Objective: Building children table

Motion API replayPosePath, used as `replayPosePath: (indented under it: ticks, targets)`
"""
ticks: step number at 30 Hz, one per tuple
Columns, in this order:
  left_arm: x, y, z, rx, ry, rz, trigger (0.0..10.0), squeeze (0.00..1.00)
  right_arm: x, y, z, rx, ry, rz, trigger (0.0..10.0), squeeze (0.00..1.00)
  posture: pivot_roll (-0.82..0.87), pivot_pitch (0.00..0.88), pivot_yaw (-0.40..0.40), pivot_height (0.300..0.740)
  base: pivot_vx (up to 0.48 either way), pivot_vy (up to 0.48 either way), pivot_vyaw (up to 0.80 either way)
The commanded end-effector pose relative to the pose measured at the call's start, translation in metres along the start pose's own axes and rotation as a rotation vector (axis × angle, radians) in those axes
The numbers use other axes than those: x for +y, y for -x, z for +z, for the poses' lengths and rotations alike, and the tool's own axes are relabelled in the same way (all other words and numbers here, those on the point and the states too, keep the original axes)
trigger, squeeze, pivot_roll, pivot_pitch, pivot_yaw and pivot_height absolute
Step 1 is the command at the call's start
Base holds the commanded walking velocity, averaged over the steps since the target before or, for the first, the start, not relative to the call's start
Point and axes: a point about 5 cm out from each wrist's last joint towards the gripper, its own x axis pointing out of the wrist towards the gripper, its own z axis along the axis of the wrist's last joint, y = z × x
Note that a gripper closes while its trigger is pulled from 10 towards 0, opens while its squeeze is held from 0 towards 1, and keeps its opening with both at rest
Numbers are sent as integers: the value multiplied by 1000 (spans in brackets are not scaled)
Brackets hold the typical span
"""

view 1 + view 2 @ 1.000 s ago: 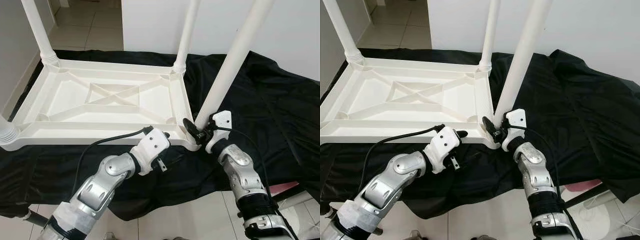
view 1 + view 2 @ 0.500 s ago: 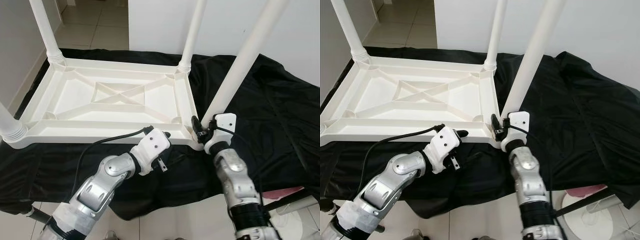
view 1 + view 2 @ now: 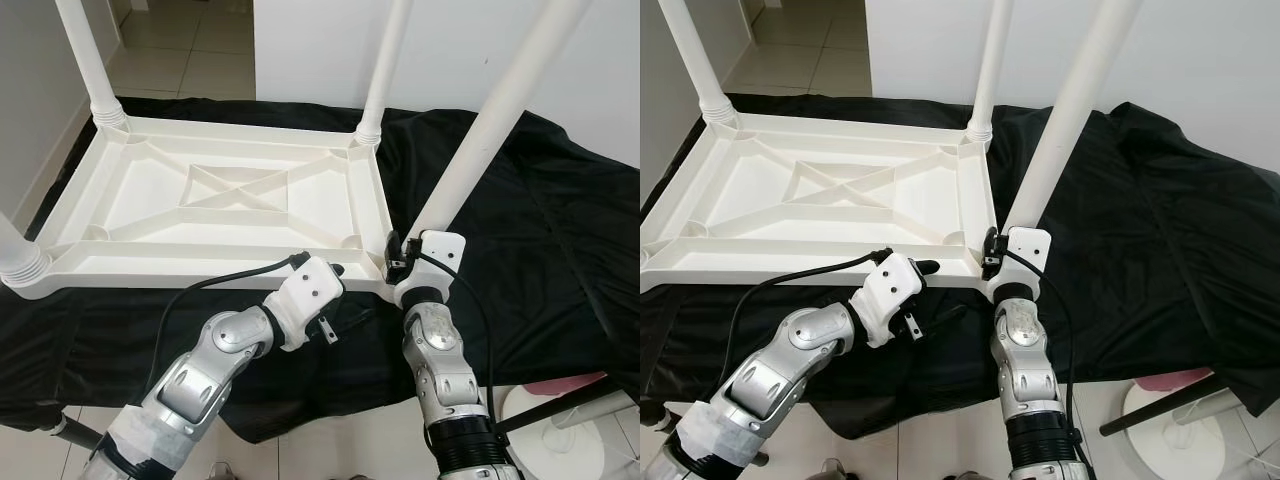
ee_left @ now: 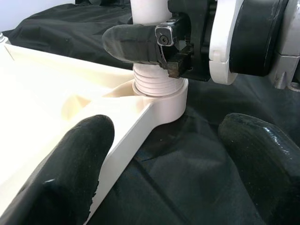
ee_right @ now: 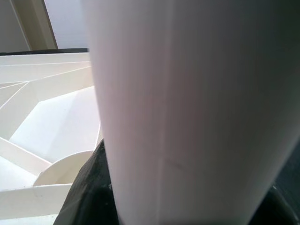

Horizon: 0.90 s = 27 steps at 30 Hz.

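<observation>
Your right gripper [image 3: 397, 256] was clamped on the tall white plastic leg [image 3: 478, 140] just above its socket in the upturned white plastic tabletop [image 3: 225, 200] — your left gripper [image 3: 335, 271], fingers apart, sat just beside that corner.

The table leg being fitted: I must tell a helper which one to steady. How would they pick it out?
Find the white tabletop lying upside down on the black cloth. Go to its corner nearest the robot on the robot's right. The leg there leans outward while the others stand straight, and the right hand is clamped on its base.
</observation>
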Motion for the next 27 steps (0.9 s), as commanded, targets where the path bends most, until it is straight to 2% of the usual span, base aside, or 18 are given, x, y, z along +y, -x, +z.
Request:
replayPosePath:
  ticks: [1,11,12,21,22,23,26,27]
  targets:
    - [-5,-1,-2,13,-8,-58,10000,0,-10,5,-13,59,22,-59,10000,0,23,51,-98,740,0,0,0]
    - [-9,2,-5,24,-11,-75,10000,0,-10,5,-10,48,34,-62,10000,0,19,46,-97,740,0,0,0]
    - [-9,2,-5,24,-12,-76,10000,0,-11,6,-10,48,33,-62,10000,1000,18,45,-96,740,0,0,0]
    - [-9,1,-4,18,-11,-80,10000,0,-14,6,-6,12,38,1,10000,1000,11,40,-95,740,0,0,0]
    - [-9,1,-4,19,-11,-80,10000,0,-15,5,-3,-4,31,34,10000,573,11,41,-93,740,0,0,0]
    - [-9,1,-4,19,-11,-80,10000,0,-15,3,-1,-17,16,80,10000,0,8,41,-92,740,0,0,0]
    - [-9,1,-4,18,-10,-80,10000,0,-16,1,2,-35,12,123,10000,0,7,43,-91,740,0,0,0]
    - [-9,0,-4,19,-11,-83,10000,0,-17,-1,6,-53,7,239,10000,0,5,44,-89,740,0,0,0]
